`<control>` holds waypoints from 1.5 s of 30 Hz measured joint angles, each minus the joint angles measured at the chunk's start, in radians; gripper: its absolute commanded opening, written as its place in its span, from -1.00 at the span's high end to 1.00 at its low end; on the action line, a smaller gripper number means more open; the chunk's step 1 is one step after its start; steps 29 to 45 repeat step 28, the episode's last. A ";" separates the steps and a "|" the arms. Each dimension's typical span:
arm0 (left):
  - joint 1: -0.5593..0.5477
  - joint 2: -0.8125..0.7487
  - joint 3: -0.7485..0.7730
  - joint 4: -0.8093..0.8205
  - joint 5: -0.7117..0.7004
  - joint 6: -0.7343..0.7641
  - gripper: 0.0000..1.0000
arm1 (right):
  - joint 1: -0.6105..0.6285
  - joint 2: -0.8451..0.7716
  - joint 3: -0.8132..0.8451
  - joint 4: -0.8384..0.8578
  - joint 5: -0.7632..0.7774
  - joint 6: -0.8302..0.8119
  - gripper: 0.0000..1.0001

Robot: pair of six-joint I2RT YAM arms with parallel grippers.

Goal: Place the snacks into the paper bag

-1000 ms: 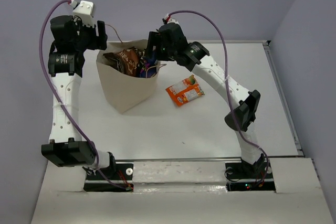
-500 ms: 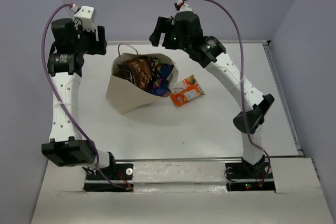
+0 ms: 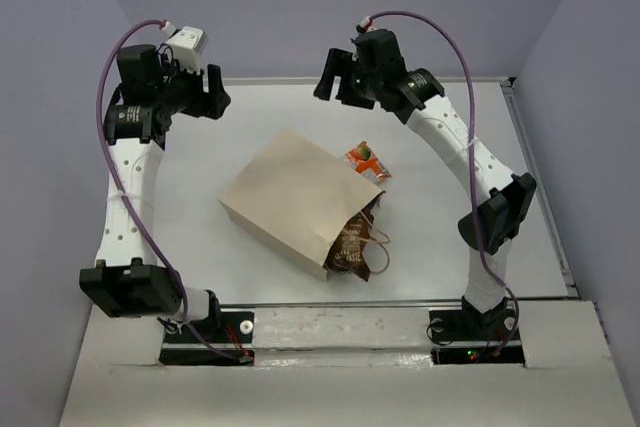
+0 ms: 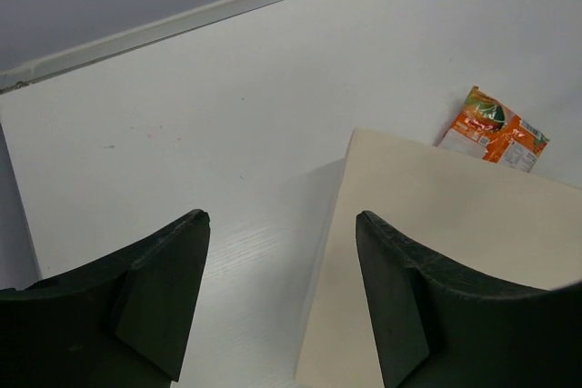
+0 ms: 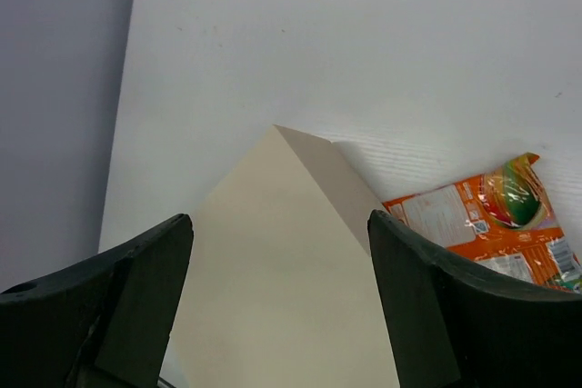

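— Beige paper carrier bag (image 3: 290, 197) lay tipped over on the surface (image 3: 190, 237), small orange-red foil packet (image 3: 365, 160) just beside it.
— Left gripper (image 4: 280, 224) and right gripper (image 5: 279, 223) gaped empty above. I'd have stood the bag up first.

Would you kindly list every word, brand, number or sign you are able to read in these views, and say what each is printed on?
Nothing here can be read.
orange-red packet: fine print on a white panel, too small and blurred.
brown chip bag at the mouth of the paper bag: markings blurred.
paper bag: plain, no print on the side that shows.
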 measured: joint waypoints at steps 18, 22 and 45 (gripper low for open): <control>0.004 -0.055 -0.248 0.075 -0.123 -0.001 -0.75 | -0.453 -0.349 -0.773 0.122 0.056 -0.082 -1.00; 0.015 -0.126 -0.399 0.133 -0.174 -0.019 -0.82 | -0.580 -0.431 -0.989 0.211 0.089 -0.095 -1.00; 0.055 -0.226 -0.575 0.213 -0.240 -0.050 -0.93 | -0.590 -0.494 -1.181 0.286 0.173 -0.106 -1.00</control>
